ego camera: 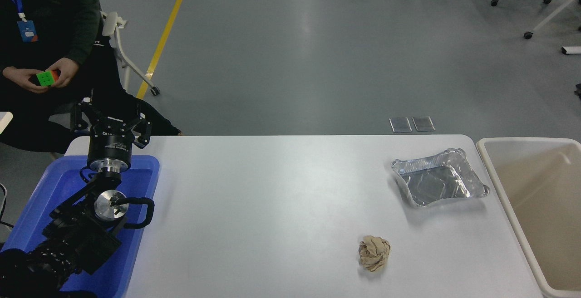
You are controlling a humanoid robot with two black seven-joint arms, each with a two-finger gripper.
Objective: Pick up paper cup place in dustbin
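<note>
The beige dustbin (526, 140) stands at the table's right end, and the part of its inside that shows is bare. The paper cup is not in view. My right arm and its gripper are out of view; only a small dark tip (578, 90) shows at the right edge, and I cannot tell what it is. My left arm is parked at the lower left, with its gripper (110, 123) open and empty above the far end of a blue tray (140, 207).
A shiny foil tray (439, 183) lies on the white table (272, 207) just left of the dustbin. A crumpled tan paper ball (374, 253) lies near the front. A person sits at the far left with a colour cube in both hands (45, 78).
</note>
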